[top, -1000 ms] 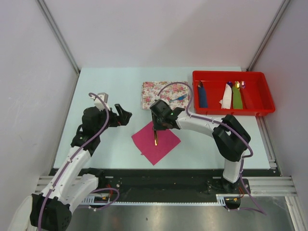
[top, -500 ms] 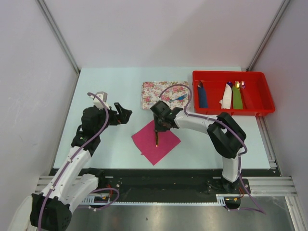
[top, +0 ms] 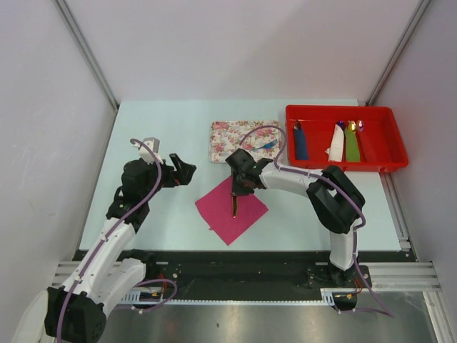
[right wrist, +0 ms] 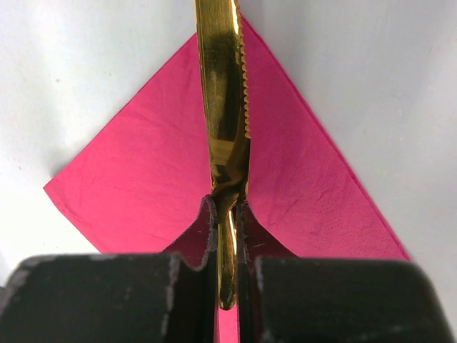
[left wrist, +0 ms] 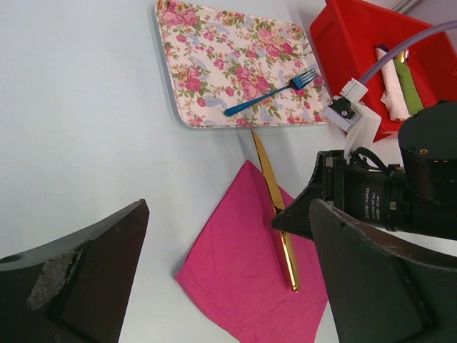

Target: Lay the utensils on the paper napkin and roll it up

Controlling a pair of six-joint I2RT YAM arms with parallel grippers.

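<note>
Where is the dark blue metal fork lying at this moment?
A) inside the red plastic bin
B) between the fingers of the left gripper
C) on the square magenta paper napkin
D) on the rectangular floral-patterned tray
D: the dark blue fork lies flat on the rectangular floral-patterned tray, while the right gripper is shut on the shiny gold knife, not on the fork.

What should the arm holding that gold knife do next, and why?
Probably open the right gripper and let go of the gold knife. The gripper is shut on the knife, whose blade runs along the pink napkin and out over one corner. Whether it fully rests on the paper I cannot tell. The blue fork waits on the floral tray.
</note>
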